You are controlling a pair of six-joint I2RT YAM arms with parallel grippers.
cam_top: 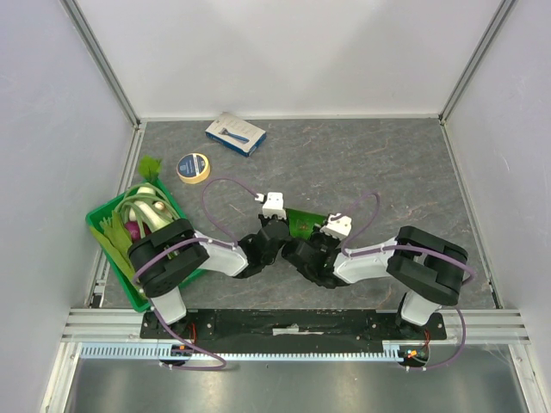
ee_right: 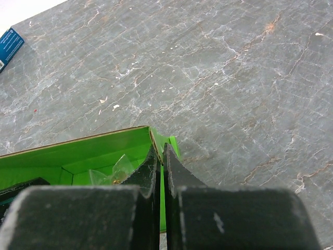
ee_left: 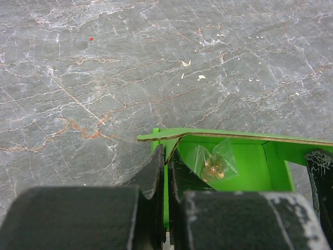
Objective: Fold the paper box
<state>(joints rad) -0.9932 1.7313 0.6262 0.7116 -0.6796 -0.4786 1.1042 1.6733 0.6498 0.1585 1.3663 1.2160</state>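
Observation:
The lime-green paper box [cam_top: 303, 222] sits on the table between my two grippers, mostly hidden by them in the top view. In the left wrist view the paper box [ee_left: 244, 161] is open, with a small clear bag of gold bits [ee_left: 214, 165] inside. My left gripper [ee_left: 166, 151] is shut on the box's left side wall. In the right wrist view my right gripper [ee_right: 161, 151] is shut on the right side wall of the paper box [ee_right: 78, 153]. The right gripper's finger [ee_left: 320, 177] shows at the far side in the left wrist view.
A darker green plastic crate [cam_top: 102, 231] with vegetables stands at the left edge. A roll of yellow tape [cam_top: 193, 168] and a blue-and-white flat carton [cam_top: 235, 134] lie at the back. The grey table [cam_top: 387, 172] has white walls around it.

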